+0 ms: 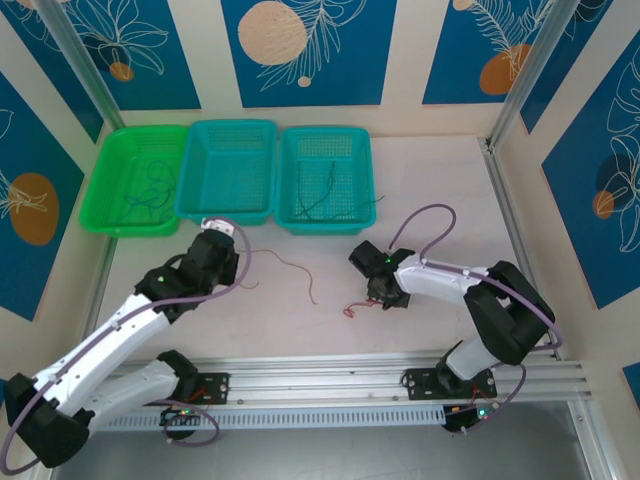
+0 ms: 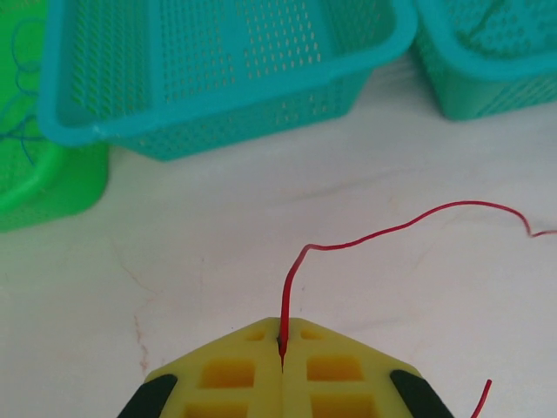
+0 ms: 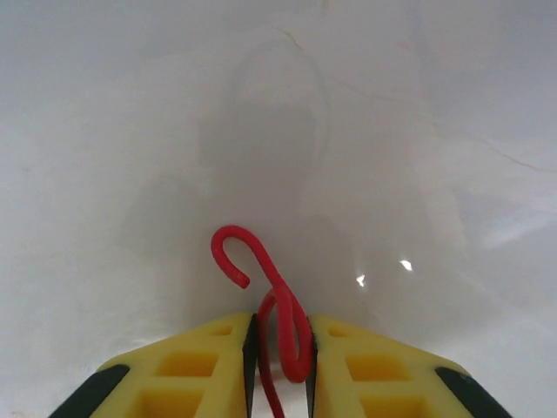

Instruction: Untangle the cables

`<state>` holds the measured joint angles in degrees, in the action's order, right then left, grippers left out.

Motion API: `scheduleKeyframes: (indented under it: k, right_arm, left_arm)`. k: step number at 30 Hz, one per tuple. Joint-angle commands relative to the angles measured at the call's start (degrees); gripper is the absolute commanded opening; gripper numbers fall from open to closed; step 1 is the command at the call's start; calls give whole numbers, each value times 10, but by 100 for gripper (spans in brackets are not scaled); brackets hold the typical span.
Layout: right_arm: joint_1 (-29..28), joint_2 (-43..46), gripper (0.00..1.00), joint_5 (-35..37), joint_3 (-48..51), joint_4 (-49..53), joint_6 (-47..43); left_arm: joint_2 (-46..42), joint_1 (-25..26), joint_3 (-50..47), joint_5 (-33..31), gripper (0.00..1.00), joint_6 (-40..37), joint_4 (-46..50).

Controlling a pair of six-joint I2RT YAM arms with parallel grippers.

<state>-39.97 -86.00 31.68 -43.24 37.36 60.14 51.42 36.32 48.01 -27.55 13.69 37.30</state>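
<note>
A thin red cable rises out of my left gripper, whose yellow fingers are shut on it partway along. It curves away to the right over the white table. From above, my left gripper sits just in front of the baskets, and the red cable trails right and toward the near edge. My right gripper is opening around a looped red cable that touches both pads, with a hooked end sticking out ahead. From above, the right gripper is low over a small red tangle.
Three mesh baskets line the back of the table. The green basket holds blue and dark cables, the middle teal basket is bare, and the right teal basket holds a dark green cable. An aluminium rail runs along the near edge.
</note>
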Motion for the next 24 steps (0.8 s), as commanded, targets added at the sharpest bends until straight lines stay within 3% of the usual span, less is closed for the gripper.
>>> scheduleKeyframes:
  k: [1,3,6,15,24]
  right_arm:
    - [3,30,35,-6,2,34,-11]
    - [0,49,44,-28,-18,39,-38]
    - [-8,80,50,-34,-54,71,-51]
    - [-13,191,56,-42,-107,106,-75]
    - [-13,257,57,-48,-98,126,-61]
  left_arm:
    - [-30,-5,63,67,0,-35,1]
    - [-37,-4,101,110,0,-46,-23]
    - [-14,-5,174,114,0,-71,-34]
    - [169,-26,451,14,0,-221,-24]
    - [349,-180,615,83,0,-248,-61]
